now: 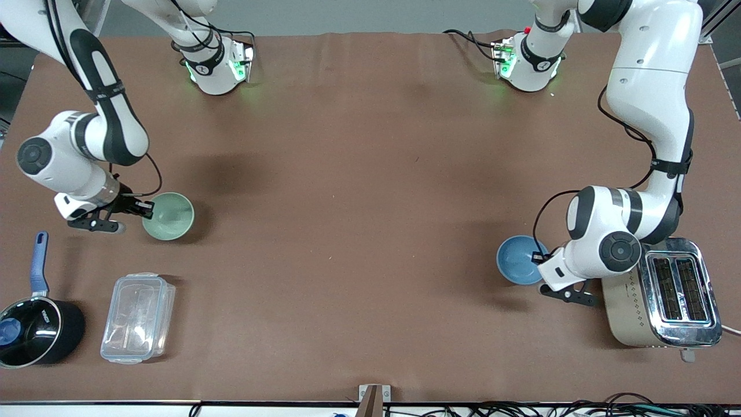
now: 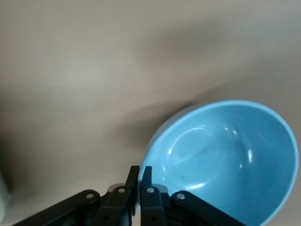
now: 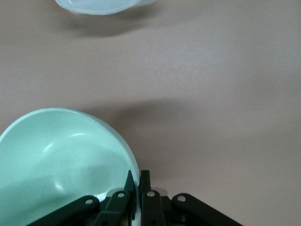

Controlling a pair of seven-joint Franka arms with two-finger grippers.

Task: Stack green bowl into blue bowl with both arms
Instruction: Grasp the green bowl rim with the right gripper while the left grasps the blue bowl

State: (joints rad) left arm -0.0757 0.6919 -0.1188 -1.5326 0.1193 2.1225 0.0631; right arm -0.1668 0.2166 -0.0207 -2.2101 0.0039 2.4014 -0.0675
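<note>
The green bowl (image 1: 168, 216) is at the right arm's end of the table. My right gripper (image 1: 148, 209) is shut on its rim, one finger inside and one outside; the right wrist view shows the bowl (image 3: 56, 160) and the gripper (image 3: 139, 181). The blue bowl (image 1: 519, 260) is at the left arm's end, beside the toaster. My left gripper (image 1: 542, 256) is shut on its rim; the left wrist view shows the bowl (image 2: 221, 160) pinched by the gripper (image 2: 140, 176). Both bowls look slightly tilted, with shadows beneath them.
A silver toaster (image 1: 666, 294) stands beside the blue bowl, nearer the front camera. A clear lidded plastic container (image 1: 138, 318) and a black saucepan with a blue handle (image 1: 32, 324) sit nearer the front camera than the green bowl. The container's edge shows in the right wrist view (image 3: 101, 5).
</note>
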